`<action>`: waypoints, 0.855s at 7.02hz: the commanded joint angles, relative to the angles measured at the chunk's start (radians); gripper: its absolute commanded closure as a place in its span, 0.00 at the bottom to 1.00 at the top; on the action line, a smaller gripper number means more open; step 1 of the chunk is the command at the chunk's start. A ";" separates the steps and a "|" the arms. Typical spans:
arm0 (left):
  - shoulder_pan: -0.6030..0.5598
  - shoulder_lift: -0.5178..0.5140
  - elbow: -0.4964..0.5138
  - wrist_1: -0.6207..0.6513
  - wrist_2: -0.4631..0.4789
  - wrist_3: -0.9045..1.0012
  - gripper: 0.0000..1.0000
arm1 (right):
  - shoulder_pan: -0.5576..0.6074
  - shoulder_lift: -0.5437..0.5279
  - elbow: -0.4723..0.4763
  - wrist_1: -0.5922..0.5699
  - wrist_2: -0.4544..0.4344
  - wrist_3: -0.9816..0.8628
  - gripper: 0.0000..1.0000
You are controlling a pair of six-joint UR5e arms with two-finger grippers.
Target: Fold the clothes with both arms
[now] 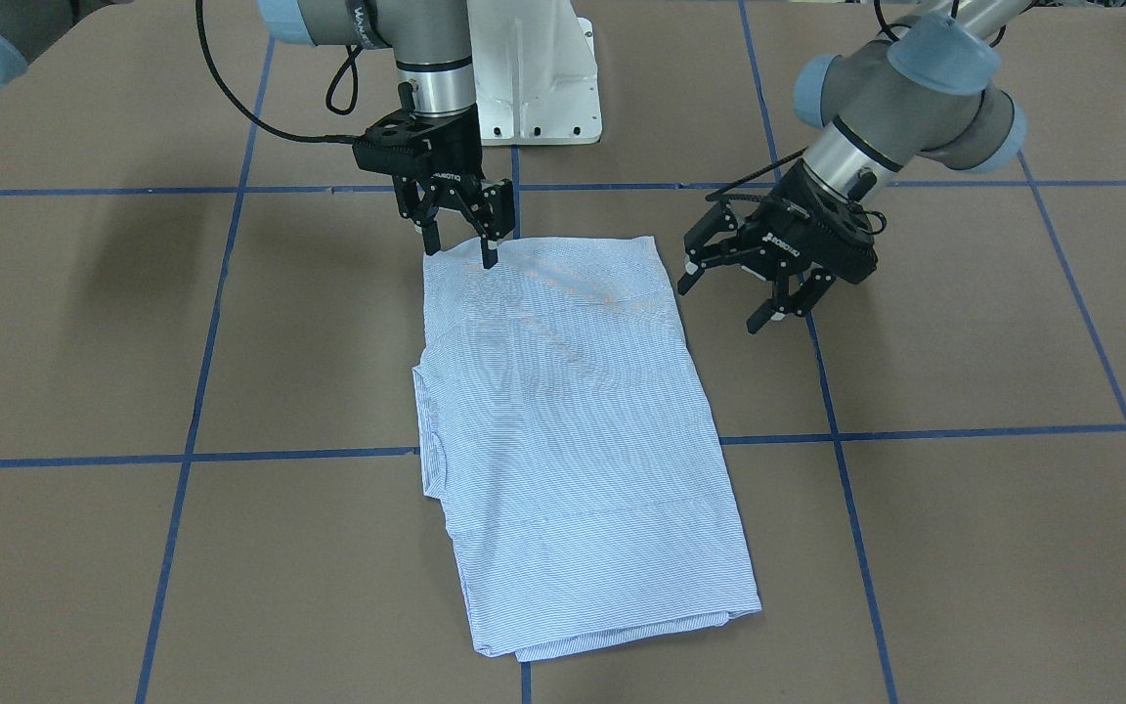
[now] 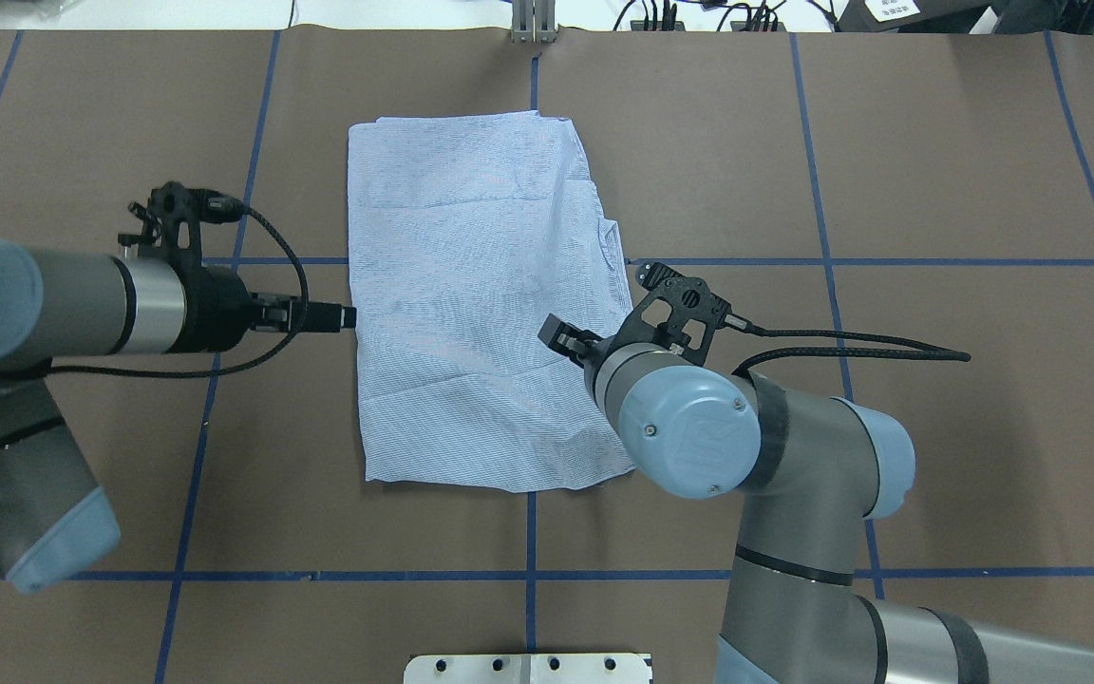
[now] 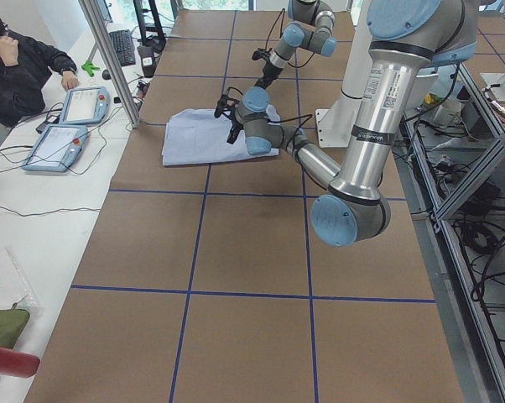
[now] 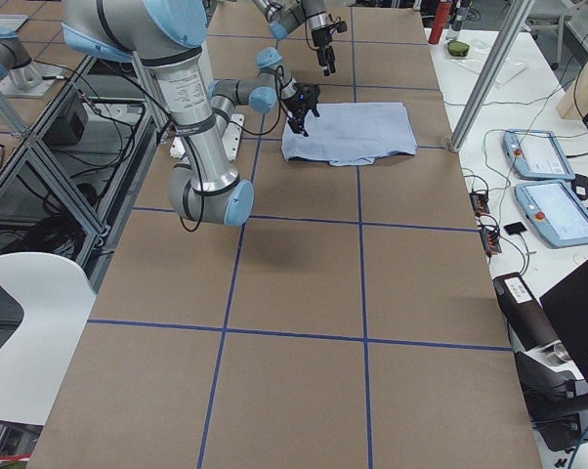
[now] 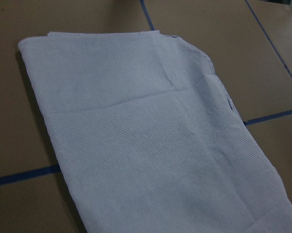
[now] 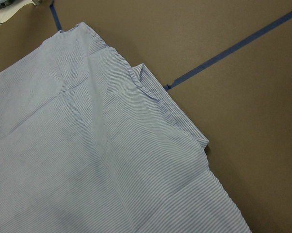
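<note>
right fingers [image 1: 489, 252] (spread) — held above shirt [image 1: 573, 420] edge

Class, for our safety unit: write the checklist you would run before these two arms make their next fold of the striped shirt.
1. Light-blue, finely striped fabric shirt lies folded flat on the brown table: ok.
2. Black two-finger left claw open: ok.
3. That left claw clear of the shirt's edge: ok.
4. Black two-finger right claw open over the shirt's robot-side corner: ok.
5. That right claw touching the cloth: no.
</note>
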 commanded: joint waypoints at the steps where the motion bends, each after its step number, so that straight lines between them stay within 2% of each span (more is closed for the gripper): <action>1: 0.182 0.047 -0.014 -0.001 0.194 -0.224 0.00 | 0.037 -0.041 0.001 0.065 0.028 -0.036 0.00; 3: 0.261 0.043 0.006 -0.001 0.267 -0.364 0.03 | 0.037 -0.041 0.001 0.065 0.028 -0.036 0.00; 5: 0.297 0.011 0.052 -0.001 0.283 -0.456 0.20 | 0.037 -0.041 0.001 0.065 0.028 -0.036 0.00; 6: 0.301 -0.017 0.087 0.001 0.304 -0.460 0.21 | 0.035 -0.041 0.001 0.065 0.028 -0.036 0.00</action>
